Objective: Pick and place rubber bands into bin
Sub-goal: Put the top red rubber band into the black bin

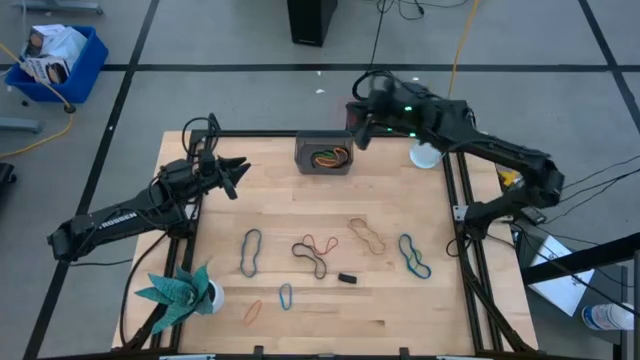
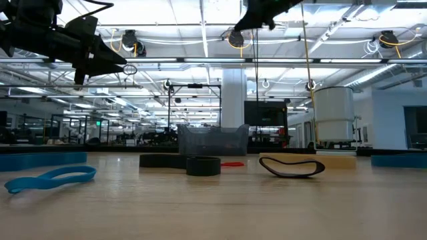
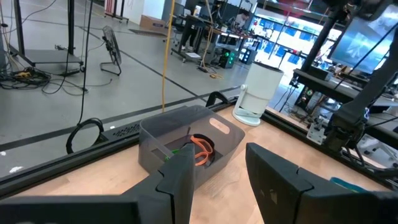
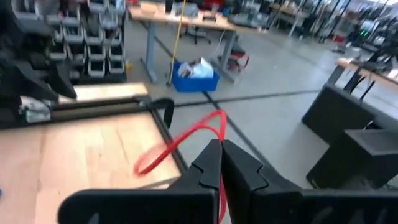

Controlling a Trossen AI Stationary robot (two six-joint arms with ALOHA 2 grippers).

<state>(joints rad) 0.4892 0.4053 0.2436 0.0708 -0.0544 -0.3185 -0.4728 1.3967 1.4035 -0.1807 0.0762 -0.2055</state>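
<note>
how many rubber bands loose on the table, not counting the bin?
8: blue, two black, red, tan, teal, small blue, orange. Overlaps may hide more. Another red band in right gripper.

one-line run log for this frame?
right claw: shut on red band, near bin | left claw: open, empty | bands on table

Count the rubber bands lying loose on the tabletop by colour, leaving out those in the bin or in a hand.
Blue or teal bands: 3
Black bands: 2
Reddish band: 1
Tan band: 1
Orange band: 1
Total: 8
</note>
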